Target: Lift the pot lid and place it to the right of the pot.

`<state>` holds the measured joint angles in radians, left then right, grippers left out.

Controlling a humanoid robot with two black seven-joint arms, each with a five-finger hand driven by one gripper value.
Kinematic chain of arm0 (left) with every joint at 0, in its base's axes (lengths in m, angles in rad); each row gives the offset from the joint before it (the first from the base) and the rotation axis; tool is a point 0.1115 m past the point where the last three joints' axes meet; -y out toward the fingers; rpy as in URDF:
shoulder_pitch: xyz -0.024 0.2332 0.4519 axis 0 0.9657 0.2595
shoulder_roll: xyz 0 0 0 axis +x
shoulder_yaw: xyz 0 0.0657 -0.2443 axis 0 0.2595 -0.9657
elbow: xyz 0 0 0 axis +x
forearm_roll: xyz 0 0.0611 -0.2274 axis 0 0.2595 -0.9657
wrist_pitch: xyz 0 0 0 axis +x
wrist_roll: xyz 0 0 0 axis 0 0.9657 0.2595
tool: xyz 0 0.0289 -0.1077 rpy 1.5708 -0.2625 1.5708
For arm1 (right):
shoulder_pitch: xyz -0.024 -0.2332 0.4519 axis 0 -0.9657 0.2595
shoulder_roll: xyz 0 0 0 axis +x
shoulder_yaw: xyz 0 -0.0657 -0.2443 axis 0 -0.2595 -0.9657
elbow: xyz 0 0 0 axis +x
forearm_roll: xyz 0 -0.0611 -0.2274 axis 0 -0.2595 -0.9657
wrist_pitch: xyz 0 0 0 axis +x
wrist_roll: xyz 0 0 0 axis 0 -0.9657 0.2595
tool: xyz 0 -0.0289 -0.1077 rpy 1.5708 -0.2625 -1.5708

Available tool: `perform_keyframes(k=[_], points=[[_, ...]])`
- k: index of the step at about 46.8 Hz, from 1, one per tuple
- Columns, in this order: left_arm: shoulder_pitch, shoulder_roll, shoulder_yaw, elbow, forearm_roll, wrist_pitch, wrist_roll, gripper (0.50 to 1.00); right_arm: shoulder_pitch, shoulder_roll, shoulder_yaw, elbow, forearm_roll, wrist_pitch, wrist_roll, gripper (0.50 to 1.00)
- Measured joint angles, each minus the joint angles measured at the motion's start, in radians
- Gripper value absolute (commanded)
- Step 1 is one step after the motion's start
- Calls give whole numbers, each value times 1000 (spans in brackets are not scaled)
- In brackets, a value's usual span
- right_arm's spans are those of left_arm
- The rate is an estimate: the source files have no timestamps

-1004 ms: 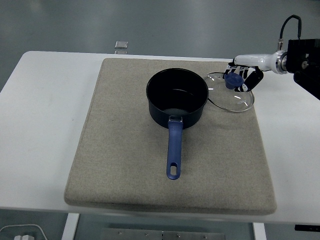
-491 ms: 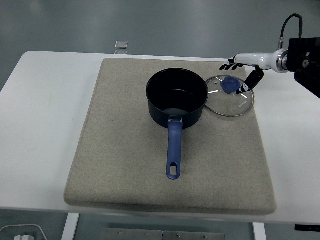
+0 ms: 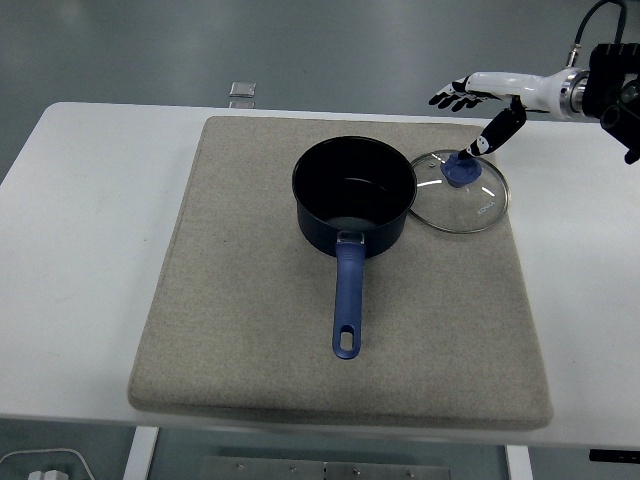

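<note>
Right hand (image 3: 478,105) risen, spread — lid (image 3: 458,190) below, beside pot (image 3: 354,194).

the glass lid (image 3: 461,191) lies flat on the grey mat (image 3: 250,300), just right of the dark pot (image 3: 354,194), its rim tight against the pot's side. the pot's blue handle (image 3: 347,300) points at the near edge. the right hand (image 3: 485,100) hangs above the lid, fingers spread, thumb angled down close over the blue knob (image 3: 461,170).
</note>
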<state>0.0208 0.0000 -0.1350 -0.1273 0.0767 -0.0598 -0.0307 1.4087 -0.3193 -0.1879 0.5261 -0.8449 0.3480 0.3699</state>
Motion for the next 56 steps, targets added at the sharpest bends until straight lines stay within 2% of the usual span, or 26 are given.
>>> perform_keyframes(k=[22, 34, 48, 51, 56], points=[[-1, 0, 0, 0, 0, 0, 0, 1000, -25, 10, 31, -14, 520, -9, -12, 897], [0, 0, 0, 0, 0, 0, 0, 1000, -67, 47, 68, -83, 781, -5, -13, 895], [0, 0, 0, 0, 0, 0, 0, 1000, -143, 58, 258, -100, 835, -4, -18, 895], [-1, 0, 0, 0, 0, 0, 0, 1000, -149, 64, 291, -101, 853, -4, -38, 895], [0, 0, 0, 0, 0, 0, 0, 1000, -172, 76, 324, -101, 914, -8, -100, 895]])
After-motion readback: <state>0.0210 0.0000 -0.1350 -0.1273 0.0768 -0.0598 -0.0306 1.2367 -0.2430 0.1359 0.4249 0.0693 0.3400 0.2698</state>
